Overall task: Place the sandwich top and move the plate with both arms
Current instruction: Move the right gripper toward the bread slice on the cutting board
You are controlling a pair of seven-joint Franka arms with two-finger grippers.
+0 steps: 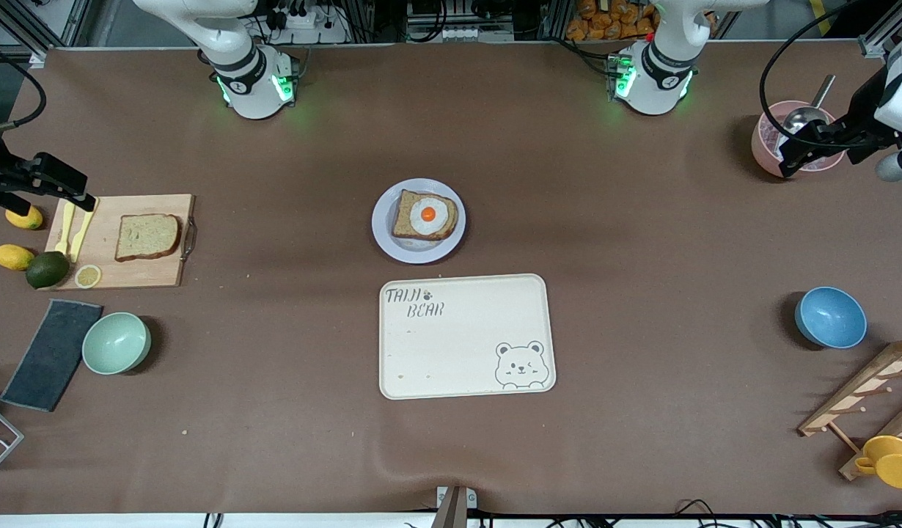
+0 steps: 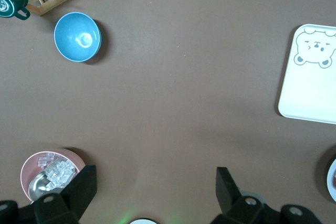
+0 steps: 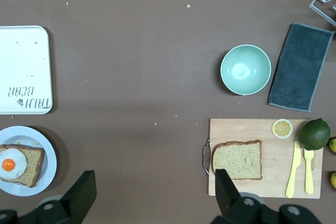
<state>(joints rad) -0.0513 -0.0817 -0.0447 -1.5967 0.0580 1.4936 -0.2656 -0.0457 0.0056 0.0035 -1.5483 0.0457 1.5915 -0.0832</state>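
Sandwich top (image 1: pixel 148 236) lies untouched on your cutting board (image 1: pixel 158 273).
Right gripper (image 1: pixel 64 192) and left gripper (image 1: pixel 807 152) hover wide open, empty, at opposite table ends; plate (image 1: pixel 383 235) sits mid-table.

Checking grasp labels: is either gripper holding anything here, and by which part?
Nothing is held. Left gripper hangs open near the pink bowl; right gripper open by the cutting board.

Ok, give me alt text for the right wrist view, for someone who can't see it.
Looking down past the right claw, open in the air over the table: a plain bread slice lies on a wooden cutting board beside a yellow knife and fork. Toward the table's middle, a pale plate holds egg-topped bread, next to a cream tray.
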